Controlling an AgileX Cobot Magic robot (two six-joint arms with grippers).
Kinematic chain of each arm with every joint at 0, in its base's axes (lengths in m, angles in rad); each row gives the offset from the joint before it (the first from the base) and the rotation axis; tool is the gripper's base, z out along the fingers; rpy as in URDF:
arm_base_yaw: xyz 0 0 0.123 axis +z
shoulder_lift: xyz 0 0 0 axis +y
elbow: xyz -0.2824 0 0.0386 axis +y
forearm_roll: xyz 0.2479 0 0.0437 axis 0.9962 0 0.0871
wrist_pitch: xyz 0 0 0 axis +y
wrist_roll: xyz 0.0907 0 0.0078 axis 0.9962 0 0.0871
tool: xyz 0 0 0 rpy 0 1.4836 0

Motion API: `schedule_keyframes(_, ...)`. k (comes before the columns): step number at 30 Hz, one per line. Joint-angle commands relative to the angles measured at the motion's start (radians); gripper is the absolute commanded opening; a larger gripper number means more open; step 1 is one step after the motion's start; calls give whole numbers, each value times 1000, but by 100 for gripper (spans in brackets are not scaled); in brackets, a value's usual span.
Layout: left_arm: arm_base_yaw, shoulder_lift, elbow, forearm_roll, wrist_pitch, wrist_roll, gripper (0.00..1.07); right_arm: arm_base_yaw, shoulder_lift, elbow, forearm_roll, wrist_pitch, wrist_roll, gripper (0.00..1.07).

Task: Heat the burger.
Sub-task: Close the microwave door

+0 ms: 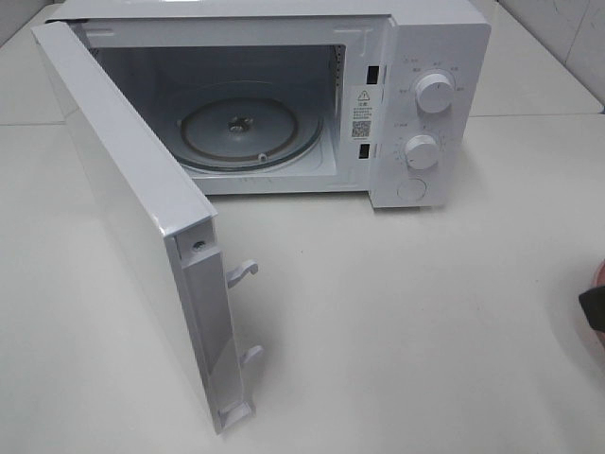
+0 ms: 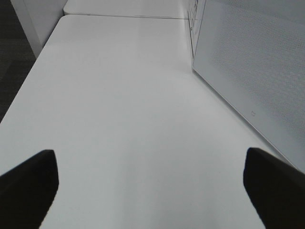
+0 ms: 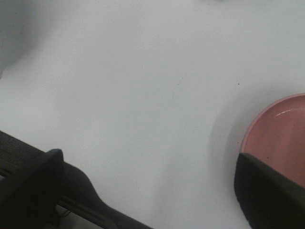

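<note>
Microwave point(image 1: 284, 104) is your landmark: it sits on the white tabletop point(image 1: 406, 312) with its door point(image 1: 132, 218) swung fully open toward the camera, and two white latch hooks point(image 1: 244, 272) jut from the door's free edge. Inside the cavity you see the glass turntable point(image 1: 250, 128) lying flat with nothing on it. On the microwave's front panel, beside the cavity, two round knobs point(image 1: 434, 94) stand one above the other. You cannot find the burger in any view. Well to the side of the microwave, beyond its knob panel, a dark shape with a hint of pink sits at the edge of the high view. Your right wrist view shows the right gripper point(image 3: 143, 191) with its jaws spread wide apart, gripping nothing, and one of them overlaps the rim of a pink plate point(image 3: 281, 133). Your left gripper point(image 2: 152, 186) likewise has its jaws apart over bare tabletop, with the door's outer face just beside it.
</note>
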Motion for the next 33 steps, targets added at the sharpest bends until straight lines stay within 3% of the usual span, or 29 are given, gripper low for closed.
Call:
schedule_keyframes(1, 2, -11, 1, 0, -15, -4, 98, -1, -26, -2, -9, 30, -17, 87)
schedule_keyframes(16, 2, -11, 1, 0, -15, -4, 98, -8, -310, 25, -52, 101, 57, 83)
schedule_keyframes(23, 2, -11, 1, 0, -15, -4, 98, -140, -503, 82, -64, 97, 80, 82)
schedule_keyframes(33, 2, -11, 1, 0, -15, -4, 98, -261, -688, 118, -65, 79, 80, 78)
